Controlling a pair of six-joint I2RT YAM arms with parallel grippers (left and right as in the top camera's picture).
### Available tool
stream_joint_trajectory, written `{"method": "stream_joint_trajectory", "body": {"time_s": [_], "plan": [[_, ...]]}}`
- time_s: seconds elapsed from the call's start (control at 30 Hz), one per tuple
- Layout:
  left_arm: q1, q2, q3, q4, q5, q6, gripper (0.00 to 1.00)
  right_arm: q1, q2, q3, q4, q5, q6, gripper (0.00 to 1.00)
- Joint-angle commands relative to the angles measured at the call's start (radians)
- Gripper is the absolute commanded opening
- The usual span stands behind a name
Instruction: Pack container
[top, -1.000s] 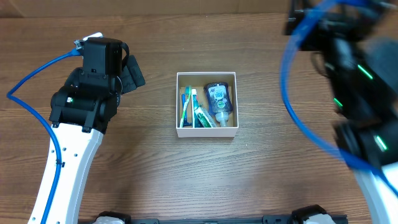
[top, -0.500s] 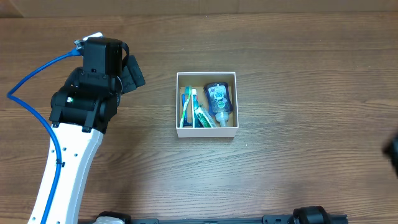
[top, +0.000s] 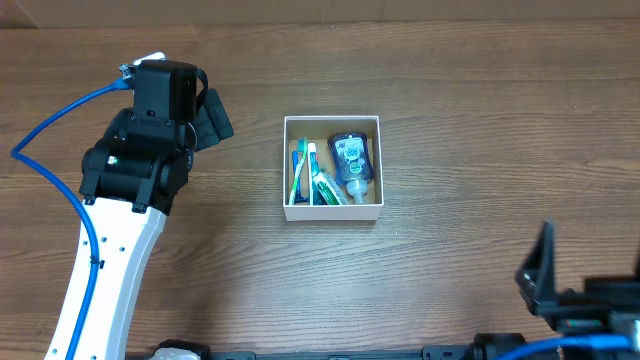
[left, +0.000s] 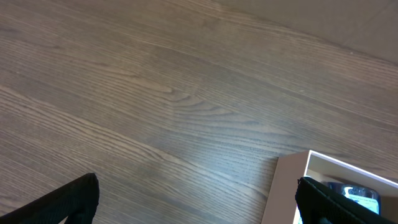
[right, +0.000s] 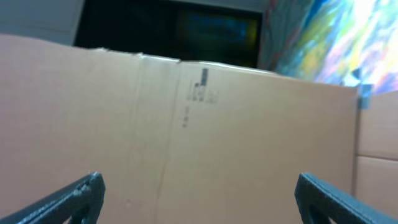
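Observation:
The container (top: 332, 211), a small square white box with a brown floor, sits mid-table. It holds toothbrushes, a toothpaste tube (top: 322, 186) and a blue bottle (top: 353, 160). Its left wall also shows in the left wrist view (left: 283, 190). My left gripper (top: 213, 115) is open and empty, to the left of the container above bare wood (left: 196, 202). My right arm (top: 580, 300) is at the front right edge of the table, far from the container. Its gripper (right: 198, 199) is open and empty and faces a brown cardboard wall.
A brown cardboard wall (right: 186, 118) fills the right wrist view, with a dark opening and a colourful blur above it. The left arm's blue cable (top: 50, 130) loops over the left of the wooden table (top: 460, 120).
My right arm has swung from the back right of the table, out of view, and down to the front right edge. The left arm and the container have not moved.

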Motion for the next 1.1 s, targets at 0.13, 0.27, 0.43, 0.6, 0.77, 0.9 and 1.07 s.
{"method": "stream_joint_trajectory", "body": {"time_s": [0.13, 0.27, 0.43, 0.6, 0.77, 0.9, 1.07], "plan": [[0.004, 0.007, 0.011, 0.001, -0.01, 0.022, 1.0, -0.008, -0.041, -0.253, 0.158, -0.049, -0.006, 1.0], [0.004, 0.007, 0.011, 0.001, -0.01, 0.022, 1.0, -0.007, -0.046, -0.337, 0.217, -0.061, -0.006, 1.0], [0.004, 0.007, 0.011, 0.001, -0.01, 0.022, 1.0, -0.007, -0.08, -0.47, 0.32, -0.064, -0.006, 1.0], [0.004, 0.007, 0.011, 0.001, -0.01, 0.022, 1.0, -0.007, -0.08, -0.566, 0.386, -0.093, -0.006, 1.0], [0.004, 0.007, 0.011, 0.001, -0.01, 0.022, 1.0, -0.007, -0.08, -0.624, 0.385, -0.093, -0.006, 1.0], [0.004, 0.007, 0.011, 0.001, -0.01, 0.022, 1.0, -0.007, -0.08, -0.664, 0.374, -0.092, -0.007, 1.0], [0.004, 0.007, 0.011, 0.001, -0.01, 0.022, 1.0, -0.007, -0.08, -0.663, 0.293, -0.093, -0.034, 1.0]]}}
